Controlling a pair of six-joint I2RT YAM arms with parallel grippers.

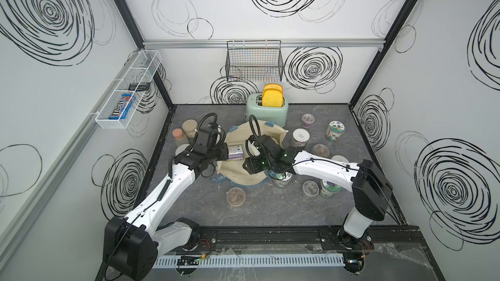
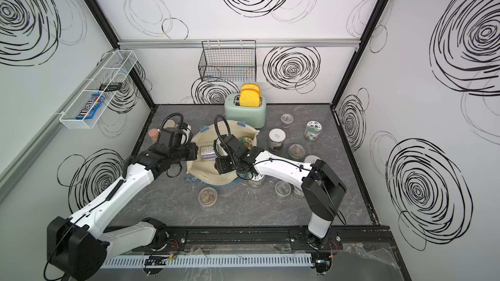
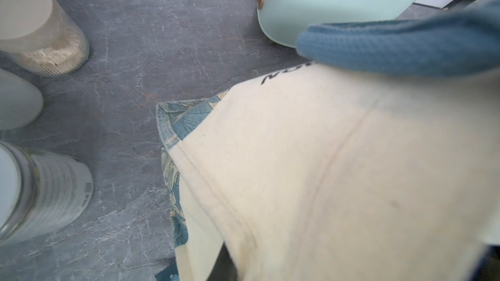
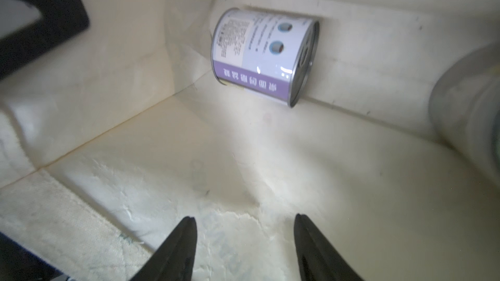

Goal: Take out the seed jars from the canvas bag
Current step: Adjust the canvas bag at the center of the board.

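In a top view the left arm (image 1: pixel 162 193) stretches low across the counter (image 1: pixel 270 212). The left end effector (image 1: pixel 223 155) sits at the bag (image 1: pixel 240 178) rim, and I cannot tell its grip. The right arm (image 1: pixel 319 163) bends down into the bag's mouth. Jars (image 1: pixel 300 137) stand around the bag.

The left wrist view shows the bag's outer side and blue strap (image 3: pixel 405 47).

In the right wrist view the right end effector (image 4: pixel 244 220) hangs open and empty inside the bag. A labelled jar (image 4: pixel 263 55) lies on its side ahead, against the wall.

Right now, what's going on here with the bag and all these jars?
Two robot arms are emptying the canvas bag. The right arm reaches inside, jaws open and empty, facing a purple-labelled jar lying on its side. The left arm is at the bag's rim. Several jars already stand on the table.
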